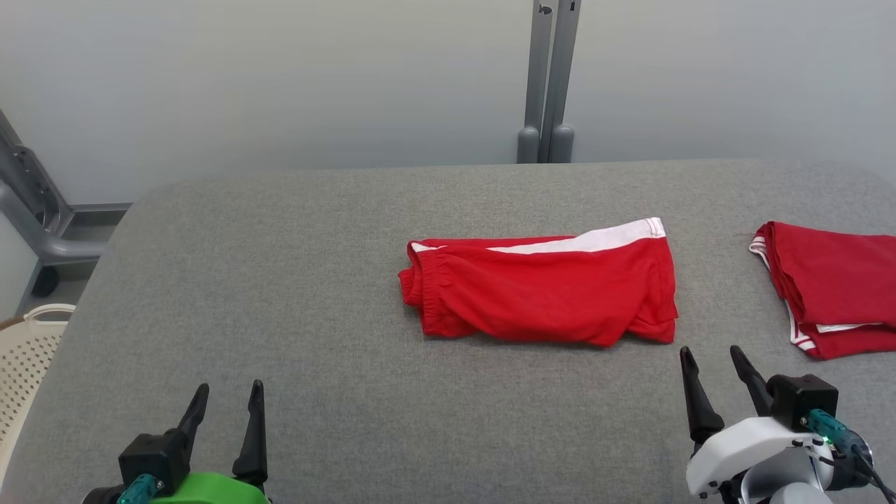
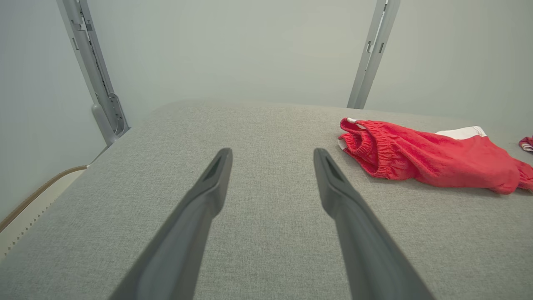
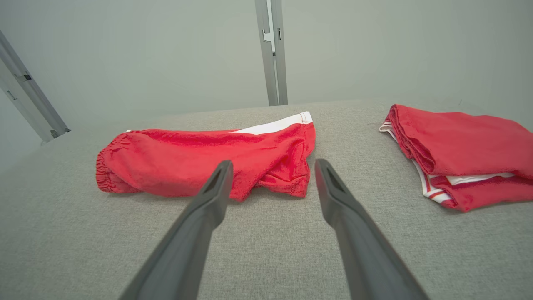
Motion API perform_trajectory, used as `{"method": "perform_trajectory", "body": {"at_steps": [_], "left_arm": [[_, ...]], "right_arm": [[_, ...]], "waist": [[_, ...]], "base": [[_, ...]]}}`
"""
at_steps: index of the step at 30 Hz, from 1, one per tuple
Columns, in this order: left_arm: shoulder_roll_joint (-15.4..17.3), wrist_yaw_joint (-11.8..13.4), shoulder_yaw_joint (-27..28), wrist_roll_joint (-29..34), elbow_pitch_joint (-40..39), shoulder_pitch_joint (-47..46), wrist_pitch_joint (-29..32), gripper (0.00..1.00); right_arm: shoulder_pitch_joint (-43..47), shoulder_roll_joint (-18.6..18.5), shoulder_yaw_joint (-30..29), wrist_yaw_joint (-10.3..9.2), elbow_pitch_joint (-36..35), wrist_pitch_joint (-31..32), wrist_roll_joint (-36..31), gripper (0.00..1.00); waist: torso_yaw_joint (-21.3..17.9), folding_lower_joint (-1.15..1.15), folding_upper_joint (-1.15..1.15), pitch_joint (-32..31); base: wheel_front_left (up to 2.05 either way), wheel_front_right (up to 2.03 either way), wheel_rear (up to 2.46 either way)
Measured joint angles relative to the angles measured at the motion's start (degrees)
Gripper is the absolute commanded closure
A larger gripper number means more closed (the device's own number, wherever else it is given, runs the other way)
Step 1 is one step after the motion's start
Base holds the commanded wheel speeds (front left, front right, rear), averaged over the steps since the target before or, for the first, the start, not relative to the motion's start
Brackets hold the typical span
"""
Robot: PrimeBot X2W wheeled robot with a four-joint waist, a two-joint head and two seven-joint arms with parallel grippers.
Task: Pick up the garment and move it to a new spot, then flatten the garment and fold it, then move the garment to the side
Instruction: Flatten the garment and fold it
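Head view. A grey fabric-covered worktop [image 1: 315,280] carries red shorts [image 1: 539,294] near its middle. The shorts lie folded into a rough rectangle, long side running left to right, with the gathered waistband at the left end and a white band along the far edge towards the right. The near right corner is creased and slightly bunched.

A second garment [image 1: 833,280], also red with white trim, lies folded at the right edge of the worktop, apart from the shorts and partly cut off by the frame.

The left end effector [image 1: 229,386] hovers at the lower left over bare worktop, well apart from the shorts. Its two dark fingers are spread wide and nothing is between them. The right end effector [image 1: 711,350] sits at the lower right, just in front of the shorts' near right corner. Its fingers are likewise spread wide and empty, touching no cloth.

In the right wrist view the shorts' creased corner lies just beyond the fingertips, with bare worktop between them.

A pale perforated basket [image 1: 28,350] stands off the left edge of the worktop. Two grey posts [image 1: 549,84] rise behind the far edge against a plain wall [image 1: 280,84].
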Motion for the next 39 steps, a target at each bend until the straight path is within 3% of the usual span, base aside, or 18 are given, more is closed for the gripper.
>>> {"method": "perform_trajectory", "body": {"at_steps": [28,33,39], "left_arm": [[-0.01,-0.49,-1.44,-0.34,0.81,1.68,-0.59,0.00],[0.05,-0.58,-1.70,-0.56,0.22,1.18,-0.27,0.00],[0.14,-1.43,-3.20,-0.12,-0.81,-0.78,0.33,0.00]], "right_arm": [[2.09,0.03,-0.19,0.00,-1.23,1.90,-0.71,0.00],[-3.26,0.11,-3.00,0.00,-0.58,7.88,-1.41,0.00],[-14.43,-0.33,-8.32,0.03,3.15,23.87,-5.36,0.00]], "waist": [[-0.72,0.00,0.00,1.45],[-0.46,0.00,0.00,2.67],[1.03,0.00,0.00,4.77]], "base": [[0.00,0.00,0.00],[0.00,0.00,0.00],[0.00,0.00,0.00]]}}
